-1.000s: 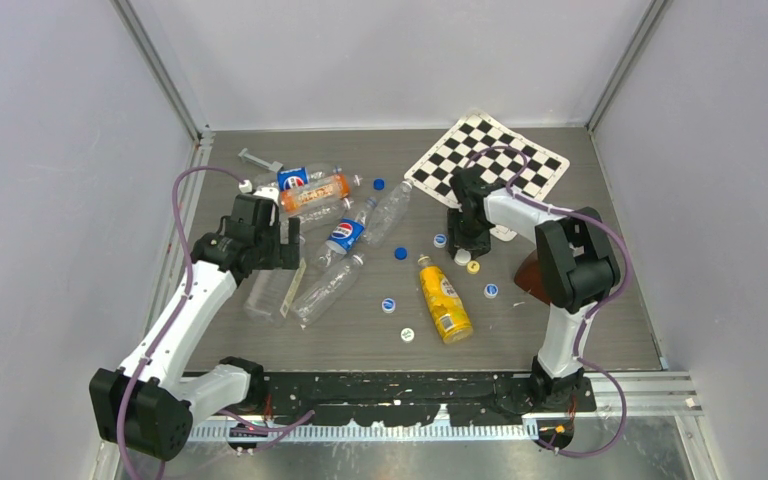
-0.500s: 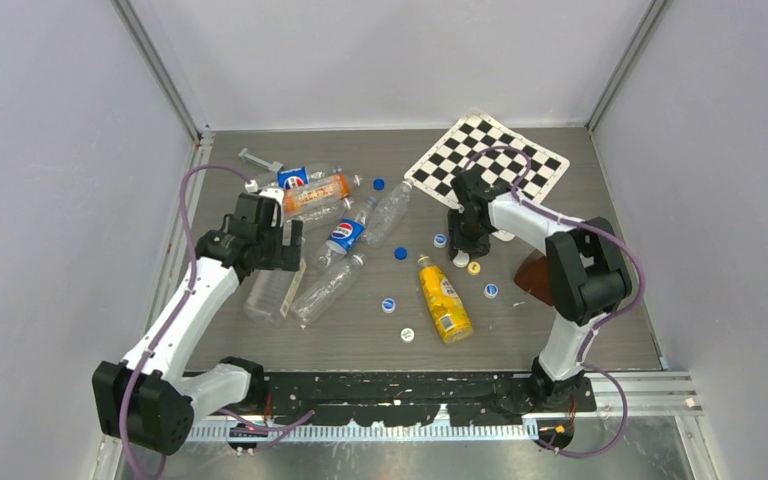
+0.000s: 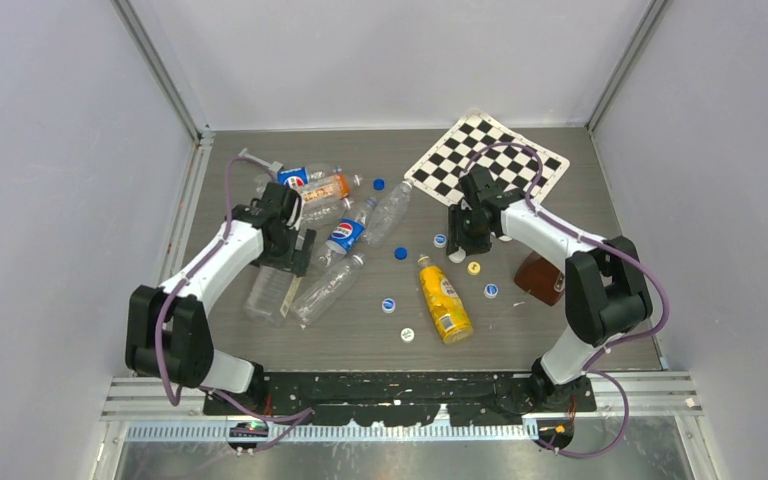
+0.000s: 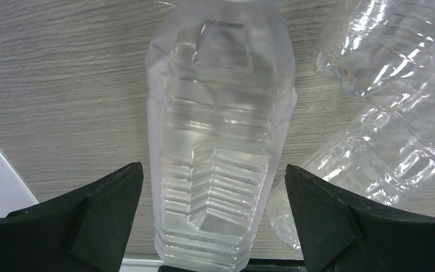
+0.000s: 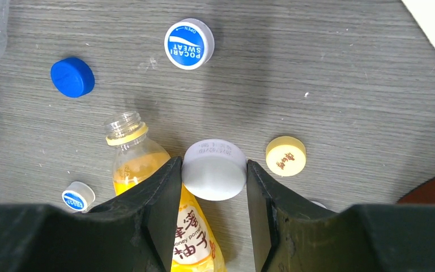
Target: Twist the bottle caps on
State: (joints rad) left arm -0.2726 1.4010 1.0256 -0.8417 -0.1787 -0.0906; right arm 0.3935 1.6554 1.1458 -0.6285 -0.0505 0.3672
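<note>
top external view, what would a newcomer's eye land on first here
Probably the black-and-white checkerboard at the back right, and the yellow bottle lying uncapped near the middle among scattered bottle caps. At the left lies a heap of clear bottles. There the left gripper stands open astride a squarish clear bottle, while the right gripper is closed on a white cap.

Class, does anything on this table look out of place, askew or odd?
Yes. The bottles lie toppled in a heap at the left, while bottle caps are scattered loose at the centre. The yellow bottle lies uncapped on its side. The checkerboard sheet sits skewed at the far right. The right claw grips a white cap.
</note>
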